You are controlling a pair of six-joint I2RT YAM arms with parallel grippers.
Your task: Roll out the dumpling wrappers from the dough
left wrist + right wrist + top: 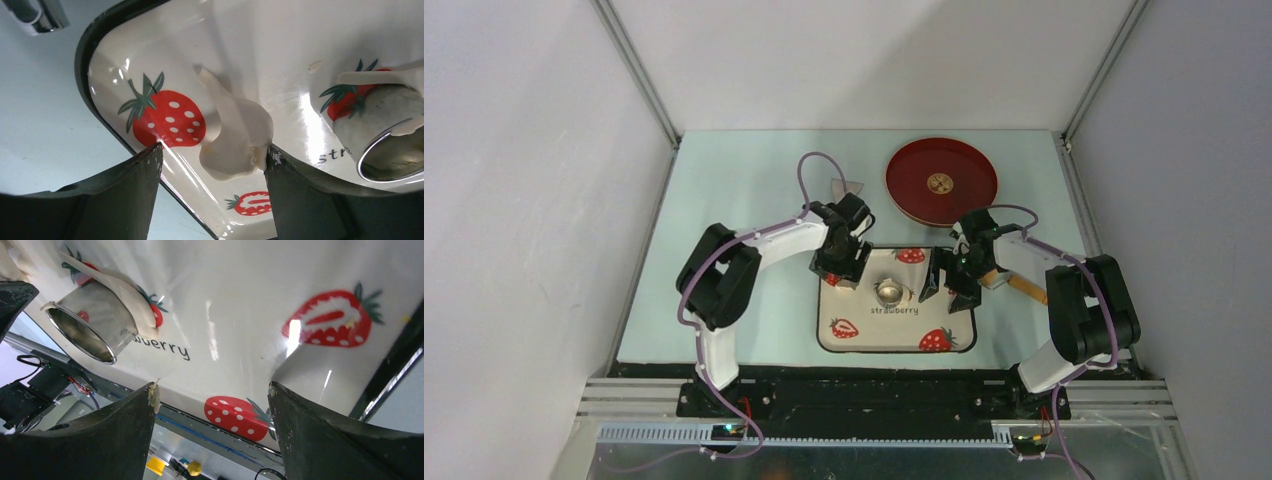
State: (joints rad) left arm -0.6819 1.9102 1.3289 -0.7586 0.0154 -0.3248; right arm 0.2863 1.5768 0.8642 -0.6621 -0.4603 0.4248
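As dough [240,130] lies between its jaws, left pincer [214,149] wide, perhaps touching it, right pincer [212,387] wide.

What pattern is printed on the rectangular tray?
Red strawberries with green leaves on the glossy cream tray; clearest in left wrist view.

1. The tray [889,335] sits by the table's [744,200] near edge.
2. The cutter ring [889,291] sits in the tray's middle.
3. The dough [235,145] lies on the tray, left of the ring.
4. The plate [941,181] lies behind the tray.
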